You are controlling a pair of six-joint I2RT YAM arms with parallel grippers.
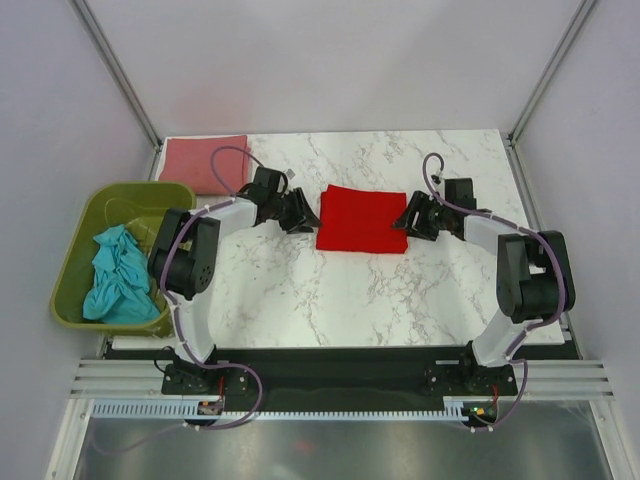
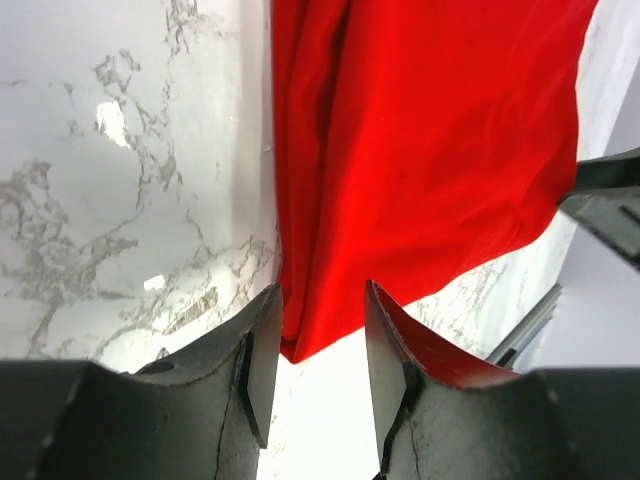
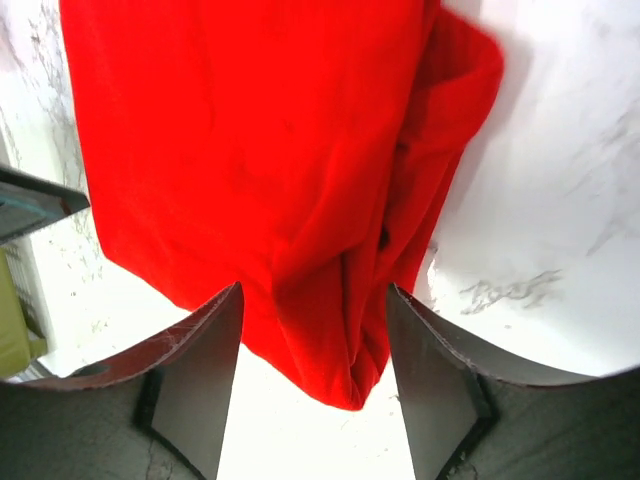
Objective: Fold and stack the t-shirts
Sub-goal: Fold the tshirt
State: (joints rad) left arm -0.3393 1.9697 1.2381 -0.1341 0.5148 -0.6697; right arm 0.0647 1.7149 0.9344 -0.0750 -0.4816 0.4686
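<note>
The olive-green basket point(image 1: 76, 262) sits off the left edge of the marble surface point(image 1: 330, 290) and holds the teal t-shirt point(image 1: 118, 275), crumpled in a heap. The dusty pink t-shirt point(image 1: 203, 160) lies folded at the far left corner. The red t-shirt point(image 1: 362, 218) lies folded mid-surface. The left pincer point(image 1: 300, 212) is at its left edge and the right pincer point(image 1: 405, 218) at its right edge. Both are spread, with a cloth corner lying loose between the fingers.

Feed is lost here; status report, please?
Left gripper open, right gripper open, at ends of red t-shirt. Pink t-shirt folded far left; teal t-shirt in basket. Nothing in the way.
</note>
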